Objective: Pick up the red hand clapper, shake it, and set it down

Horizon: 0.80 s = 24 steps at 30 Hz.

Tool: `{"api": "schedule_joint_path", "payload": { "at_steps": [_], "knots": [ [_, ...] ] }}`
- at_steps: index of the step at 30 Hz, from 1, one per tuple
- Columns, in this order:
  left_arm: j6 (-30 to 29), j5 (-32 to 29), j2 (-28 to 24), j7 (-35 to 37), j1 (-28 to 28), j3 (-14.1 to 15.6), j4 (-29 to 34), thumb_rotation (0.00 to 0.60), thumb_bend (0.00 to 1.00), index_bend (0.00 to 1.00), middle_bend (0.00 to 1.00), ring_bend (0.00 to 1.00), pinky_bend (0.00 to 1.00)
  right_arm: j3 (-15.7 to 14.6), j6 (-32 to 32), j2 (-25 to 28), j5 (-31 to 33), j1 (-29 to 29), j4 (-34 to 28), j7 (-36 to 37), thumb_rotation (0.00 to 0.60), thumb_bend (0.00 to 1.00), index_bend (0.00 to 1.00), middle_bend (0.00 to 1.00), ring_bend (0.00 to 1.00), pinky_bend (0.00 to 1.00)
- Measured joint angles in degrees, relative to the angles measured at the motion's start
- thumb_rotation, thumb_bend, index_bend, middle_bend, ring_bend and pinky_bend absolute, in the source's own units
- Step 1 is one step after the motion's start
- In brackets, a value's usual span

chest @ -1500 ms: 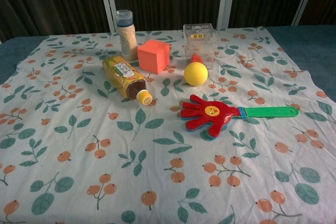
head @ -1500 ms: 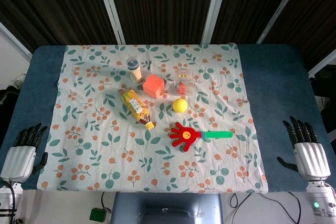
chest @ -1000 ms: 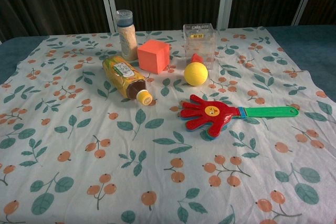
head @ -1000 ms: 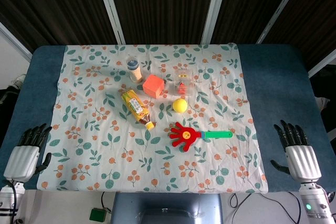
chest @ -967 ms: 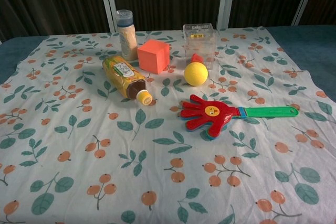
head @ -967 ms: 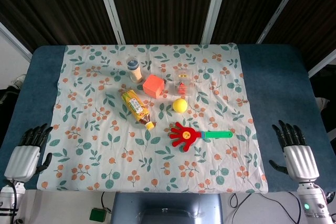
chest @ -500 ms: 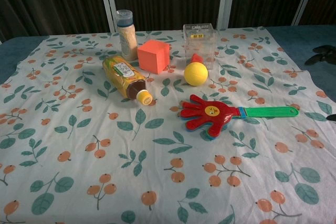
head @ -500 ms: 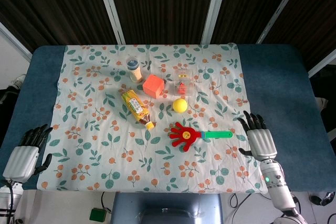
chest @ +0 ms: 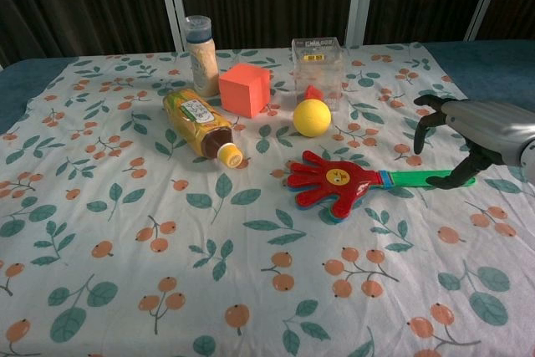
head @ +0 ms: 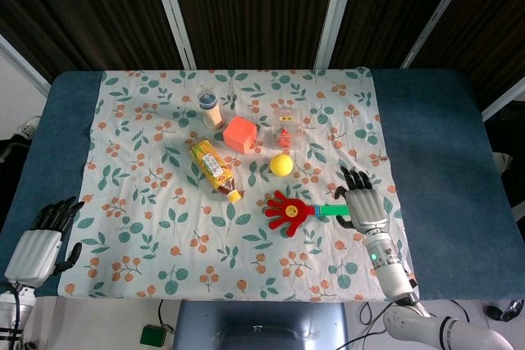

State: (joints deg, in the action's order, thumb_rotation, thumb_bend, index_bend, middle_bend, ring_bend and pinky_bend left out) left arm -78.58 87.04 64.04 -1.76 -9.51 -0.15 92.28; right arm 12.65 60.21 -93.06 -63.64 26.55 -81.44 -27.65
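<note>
Red hand clapper with green handle, lying flat on the flowered cloth near a yellow ball; right hand, fingers spread and holding nothing, over the handle's end; left hand, fingers apart, at the surface's near-left corner.

Red hand clapper: flat on floral cloth, green handle toward my right hand, whose fingers are spread over the handle's end. My left hand: empty, at table's near-left edge.
</note>
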Motion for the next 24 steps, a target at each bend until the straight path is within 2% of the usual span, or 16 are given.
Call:
{"api": "schedule_joint_path", "payload": {
  "at_steps": [24],
  "knots": [
    [-0.2,0.4,-0.2,0.2,0.0,0.3,0.0,0.6,0.47,0.0,0.0,0.0,0.08,-1.7,-0.5,-5.1,0.6,3.1,6.2,2.9,0.6,0.35,0.59,0.01,0.0,0.0]
  ]
}}
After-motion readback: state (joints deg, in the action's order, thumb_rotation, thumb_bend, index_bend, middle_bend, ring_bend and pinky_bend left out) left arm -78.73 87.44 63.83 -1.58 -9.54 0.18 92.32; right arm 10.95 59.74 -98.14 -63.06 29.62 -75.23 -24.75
